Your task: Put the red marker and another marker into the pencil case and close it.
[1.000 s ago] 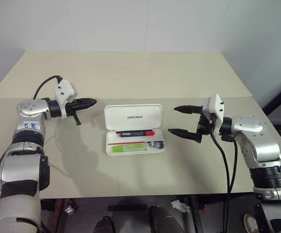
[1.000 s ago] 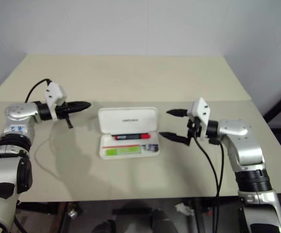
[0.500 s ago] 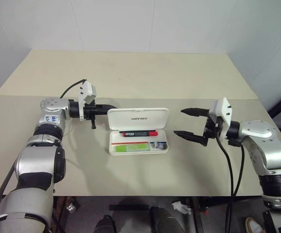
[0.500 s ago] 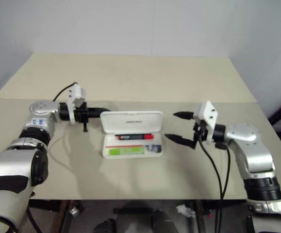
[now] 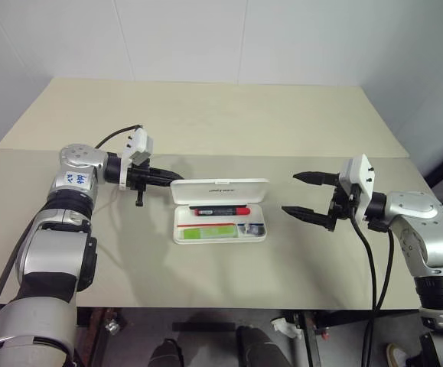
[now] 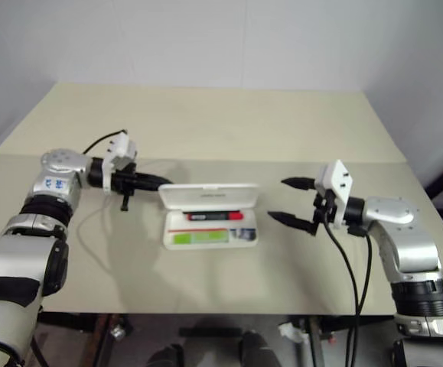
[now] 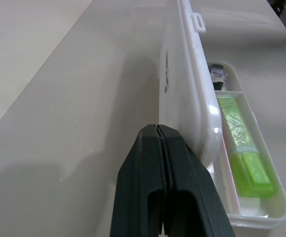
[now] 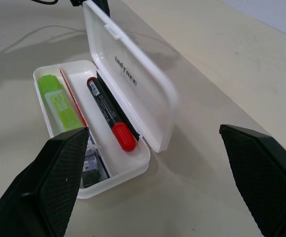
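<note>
Left pincer (image 5: 169, 178), fingers together, now behind pencil case (image 5: 221, 232) lid, which has tipped fwd; right pincer (image 5: 304, 195) spread wide, empty, unchanged.

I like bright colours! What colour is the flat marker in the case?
Light green highlighter, clearest in the right wrist view.

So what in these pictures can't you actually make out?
- Whether the shut left gripper touches the pencil case lid: the head views are too small, and the left wrist view leaves it unclear.
- The small dark item in the case's end compartment: too small, and partly hidden by a right gripper finger.
</note>
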You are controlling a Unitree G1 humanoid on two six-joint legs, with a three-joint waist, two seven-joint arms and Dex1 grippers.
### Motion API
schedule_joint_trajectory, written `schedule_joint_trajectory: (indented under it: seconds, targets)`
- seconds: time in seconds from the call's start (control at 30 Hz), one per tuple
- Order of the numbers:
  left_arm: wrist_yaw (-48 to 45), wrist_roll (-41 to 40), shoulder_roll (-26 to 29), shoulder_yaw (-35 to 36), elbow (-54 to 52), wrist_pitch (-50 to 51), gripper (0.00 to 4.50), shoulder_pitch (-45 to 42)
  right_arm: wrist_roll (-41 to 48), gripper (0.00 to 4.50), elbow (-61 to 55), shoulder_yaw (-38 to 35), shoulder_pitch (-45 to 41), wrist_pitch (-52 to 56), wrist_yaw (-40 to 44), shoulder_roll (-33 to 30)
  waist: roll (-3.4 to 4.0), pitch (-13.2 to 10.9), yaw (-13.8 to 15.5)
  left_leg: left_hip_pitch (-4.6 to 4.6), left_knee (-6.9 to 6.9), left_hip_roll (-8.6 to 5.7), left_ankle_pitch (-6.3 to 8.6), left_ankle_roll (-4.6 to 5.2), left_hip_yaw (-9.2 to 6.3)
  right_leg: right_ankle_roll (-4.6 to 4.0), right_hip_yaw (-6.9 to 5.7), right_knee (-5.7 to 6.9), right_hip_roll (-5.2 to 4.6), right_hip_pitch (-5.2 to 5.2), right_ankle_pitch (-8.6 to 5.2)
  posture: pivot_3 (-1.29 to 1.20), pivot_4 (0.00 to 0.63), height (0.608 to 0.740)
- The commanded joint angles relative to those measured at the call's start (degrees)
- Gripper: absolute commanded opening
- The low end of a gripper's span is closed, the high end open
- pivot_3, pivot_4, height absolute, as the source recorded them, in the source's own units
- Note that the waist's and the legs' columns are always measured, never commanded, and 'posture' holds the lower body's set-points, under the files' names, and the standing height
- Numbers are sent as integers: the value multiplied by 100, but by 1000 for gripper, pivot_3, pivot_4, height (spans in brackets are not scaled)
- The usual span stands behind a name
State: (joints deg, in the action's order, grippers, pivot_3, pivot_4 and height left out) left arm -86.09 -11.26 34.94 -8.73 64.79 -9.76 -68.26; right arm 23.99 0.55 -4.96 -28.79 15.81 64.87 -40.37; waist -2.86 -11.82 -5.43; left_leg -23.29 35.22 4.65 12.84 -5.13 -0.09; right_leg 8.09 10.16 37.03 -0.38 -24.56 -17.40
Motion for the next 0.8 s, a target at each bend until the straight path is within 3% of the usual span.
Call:
schedule_joint_trajectory:
  seconds: [0.03,0.27,0.4,0.8]
  targets:
    - [-641,-438,103,-406,-449,-105,36,44,48,4500,-33,-77,-90,-135,60,-56,0,0,13,0,0,0,0,0,0,0,0,0,0,0,0,0,150,740]
    - [-641,-331,-35,-1051,-538,-717,36,82,256,4500,121,-327,14,-241,442,-238,0,0,65,0,2,-1,0,0,0,-1,0,0,0,1,-1,0,150,740]
    - [-251,614,-250,-1201,-81,-1629,36,15,564,4500,215,-581,105,-38,609,-355,0,0,72,0,4,-2,0,0,0,-2,1,-4,0,3,-2,0,150,740]
    - [-106,1480,-657,-1135,339,-2387,36,-21,631,4500,488,-823,494,-127,925,-722,2,1,64,5,22,-5,0,1,0,0,7,1,0,12,0,0,150,740]
